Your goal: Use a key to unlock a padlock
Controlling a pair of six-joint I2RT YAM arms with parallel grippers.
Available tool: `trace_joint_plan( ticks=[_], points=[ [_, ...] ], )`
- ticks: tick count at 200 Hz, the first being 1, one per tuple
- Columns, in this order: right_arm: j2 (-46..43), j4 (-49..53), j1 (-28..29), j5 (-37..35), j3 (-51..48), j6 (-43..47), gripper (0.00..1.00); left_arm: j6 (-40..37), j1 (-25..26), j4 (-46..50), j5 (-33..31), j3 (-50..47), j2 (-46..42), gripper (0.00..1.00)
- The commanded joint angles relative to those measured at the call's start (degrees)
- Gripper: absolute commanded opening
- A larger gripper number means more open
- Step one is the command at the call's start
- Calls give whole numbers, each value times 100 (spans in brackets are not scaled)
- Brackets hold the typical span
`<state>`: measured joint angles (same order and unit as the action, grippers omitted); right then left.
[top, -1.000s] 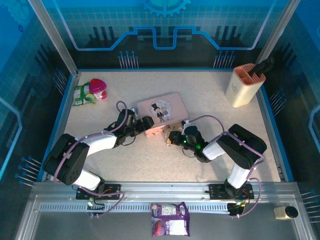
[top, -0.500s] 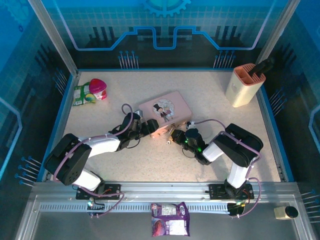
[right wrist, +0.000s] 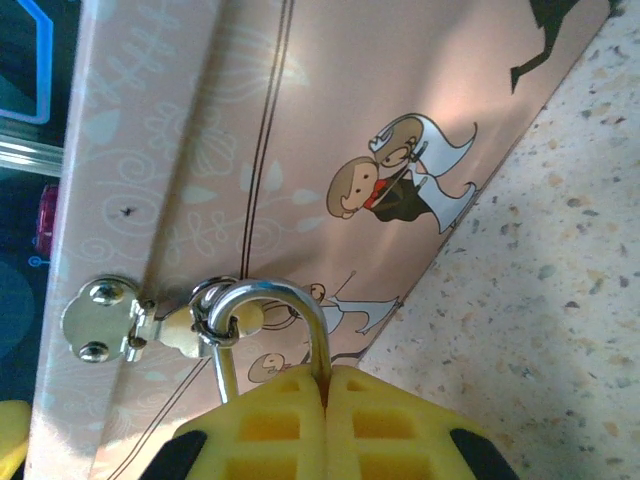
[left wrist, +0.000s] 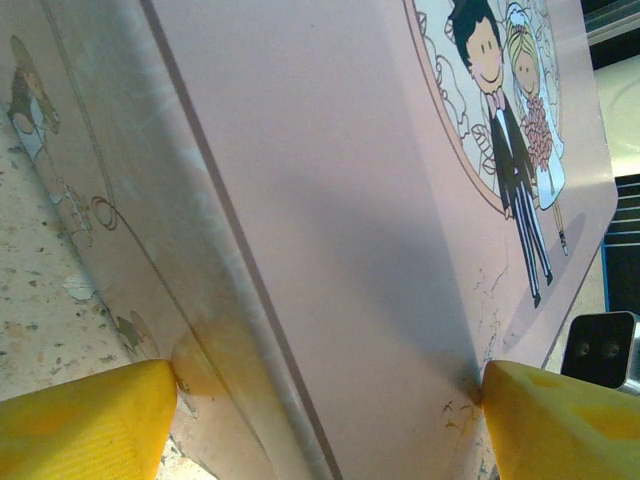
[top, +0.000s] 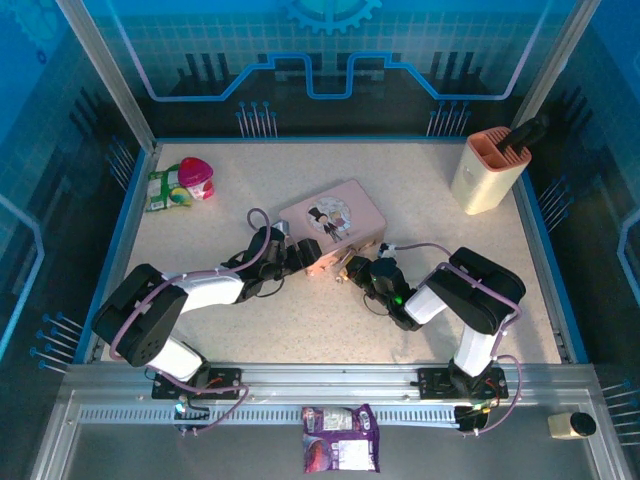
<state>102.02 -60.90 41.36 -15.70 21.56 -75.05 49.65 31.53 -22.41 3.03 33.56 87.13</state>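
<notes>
Right wrist view: right gripper (right wrist: pixel 325 385) pinched tight on the padlock (right wrist: pixel 270 288) hanging through the hasp (right wrist: pixel 110 318); any tug risks wrenching the pink tin (right wrist: pixel 300 120) from the left gripper's (left wrist: pixel 325 380) clamp.

The top camera looks down from high up behind the two arms and sees the whole table (top: pixel 200 220). The left wrist camera sits very close to the pink tin (left wrist: pixel 330 200), looking across its lid. The right wrist camera is just as close, facing the tin's side where the padlock (right wrist: pixel 260 288) hangs. All three views share the tin.
</notes>
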Motion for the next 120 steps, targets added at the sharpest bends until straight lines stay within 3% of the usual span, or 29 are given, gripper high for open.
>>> trace_joint_plan(
  ticks=[1,120],
  points=[
    [40,-208,-48,-479,-11,-361,0,17,38,285,-101,71,149,79],
    [48,-286,-225,-651,-178,-1038,0,-3,35,405,-215,72,157,79]
  ],
)
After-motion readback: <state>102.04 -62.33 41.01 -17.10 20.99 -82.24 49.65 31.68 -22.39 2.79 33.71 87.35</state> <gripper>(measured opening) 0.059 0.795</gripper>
